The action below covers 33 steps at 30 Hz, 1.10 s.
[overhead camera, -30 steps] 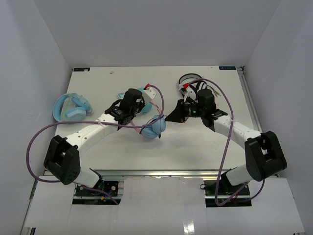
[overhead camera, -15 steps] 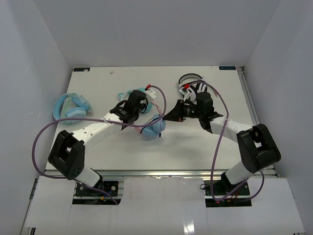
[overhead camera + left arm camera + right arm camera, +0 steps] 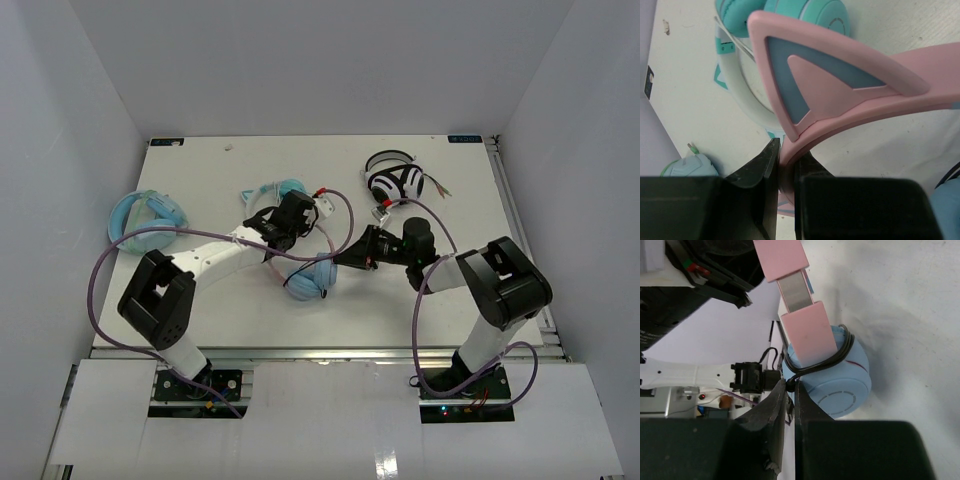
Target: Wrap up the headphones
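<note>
Firmly my left gripper point(image 3: 785, 162) clamps the headphones' point(image 3: 316, 276) stiff headband point(image 3: 880, 100); my right gripper point(image 3: 790, 387) pinches their limp, probably slippery cable point(image 3: 842, 356).

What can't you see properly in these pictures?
- Top view: the headphones' headband is partly hidden, the left gripper covering it.
- Right wrist view: the black cable vanishes between the right gripper's fingers; its end is not shown.
- Left wrist view: the light blue pair is cut off by the gripper's body.
</note>
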Each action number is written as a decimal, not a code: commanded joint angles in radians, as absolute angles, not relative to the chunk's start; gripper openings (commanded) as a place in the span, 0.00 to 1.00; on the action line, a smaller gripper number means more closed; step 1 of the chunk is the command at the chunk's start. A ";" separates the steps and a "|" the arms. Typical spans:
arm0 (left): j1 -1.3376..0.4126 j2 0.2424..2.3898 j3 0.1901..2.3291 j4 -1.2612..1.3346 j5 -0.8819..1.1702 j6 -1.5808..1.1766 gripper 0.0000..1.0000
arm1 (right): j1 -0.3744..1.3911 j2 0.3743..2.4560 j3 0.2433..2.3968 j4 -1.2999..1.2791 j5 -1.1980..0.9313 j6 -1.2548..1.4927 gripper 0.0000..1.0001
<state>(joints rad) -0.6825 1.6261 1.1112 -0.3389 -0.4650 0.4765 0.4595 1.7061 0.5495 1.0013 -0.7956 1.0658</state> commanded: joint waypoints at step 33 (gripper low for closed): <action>-0.705 1.865 1.297 -0.294 -0.351 0.411 0.84 | 0.335 1.969 0.521 1.519 -0.872 1.342 0.08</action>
<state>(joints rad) -0.7052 1.9038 1.2607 -0.3287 -0.3958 0.4433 0.3425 1.9526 0.5266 1.2933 -0.8490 1.3527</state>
